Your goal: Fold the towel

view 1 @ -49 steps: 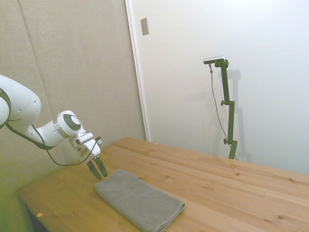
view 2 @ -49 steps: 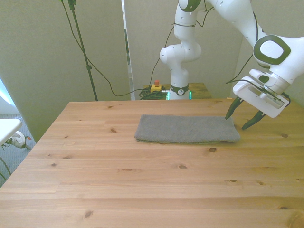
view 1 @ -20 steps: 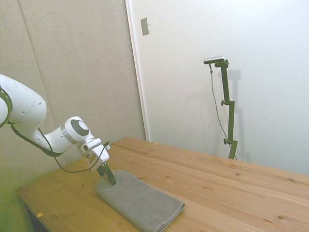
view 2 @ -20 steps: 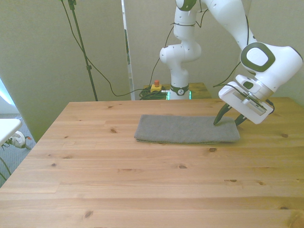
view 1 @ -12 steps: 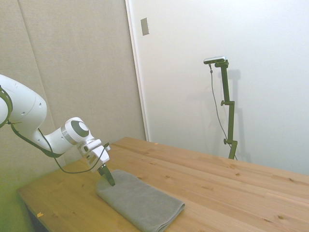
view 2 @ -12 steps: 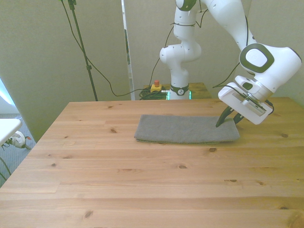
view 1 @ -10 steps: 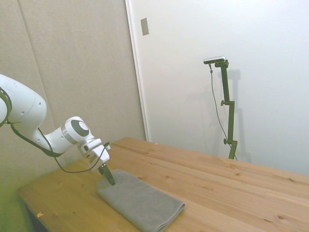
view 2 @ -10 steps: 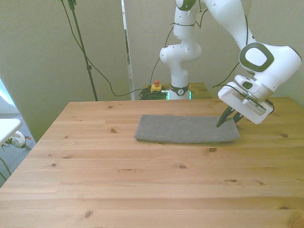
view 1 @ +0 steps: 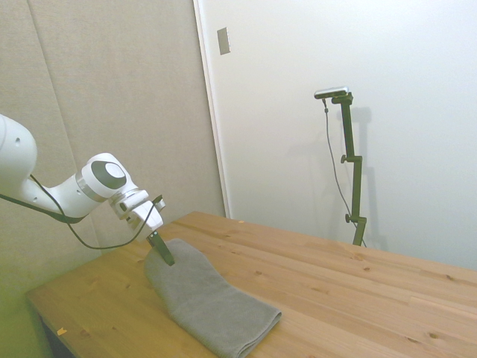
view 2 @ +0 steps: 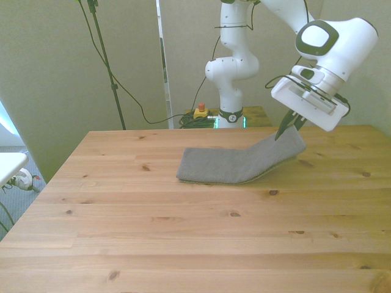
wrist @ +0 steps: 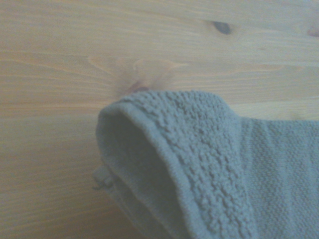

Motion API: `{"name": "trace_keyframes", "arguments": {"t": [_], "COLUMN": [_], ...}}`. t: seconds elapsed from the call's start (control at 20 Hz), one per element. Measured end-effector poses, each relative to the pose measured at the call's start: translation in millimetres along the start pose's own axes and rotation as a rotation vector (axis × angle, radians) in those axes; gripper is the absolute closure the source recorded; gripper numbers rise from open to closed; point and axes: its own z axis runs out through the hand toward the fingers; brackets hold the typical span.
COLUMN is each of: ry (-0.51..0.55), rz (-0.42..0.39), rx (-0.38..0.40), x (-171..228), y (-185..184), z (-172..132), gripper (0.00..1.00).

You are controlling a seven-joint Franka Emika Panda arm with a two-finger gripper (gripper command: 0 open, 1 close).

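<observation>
Front view: the towel [view 2: 238, 163], plain gray terry cloth, lies on the wooden table [view 2: 183, 232] a little toward 1 o'clock from the table's middle, its long axis running between the 9 o'clock and 3 o'clock directions. The 9 o'clock portion rests flat on the wood; the 3 o'clock end is raised off the surface and slopes upward to the gripper [view 2: 288, 128]. The dark fingers are closed together on that raised end, pinching the cloth at its upper edge. The white arm [view 2: 330, 43] descends to the gripper from the 1 o'clock direction. Side view: the towel [view 1: 205, 298] shows the same form, with the end toward 10 o'clock lifted and clamped by the gripper [view 1: 162, 250], and the remainder lying flat toward 4 o'clock. Wrist view: the towel [wrist: 209, 164] edge appears as a curled, looped-pile fold, thick and coarse, with the table [wrist: 99, 59] grain visible behind it; a small loose tag or loop projects from the underside of the fold.
</observation>
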Motion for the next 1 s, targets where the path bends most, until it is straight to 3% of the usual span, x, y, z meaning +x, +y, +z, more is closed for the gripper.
{"name": "trace_keyframes", "arguments": {"t": [0.3,0.75,1.0], "ry": [-0.035,-0.094,-0.107], "rz": [0.077,0.17,0.211], "rx": [0.022,-0.027,-0.029], "x": [58.0,111.2,136.9], "y": [56.0,104.1,119.9], "z": [2.7,61.2,79.1], "gripper": [1.0,1.0,1.0]}}
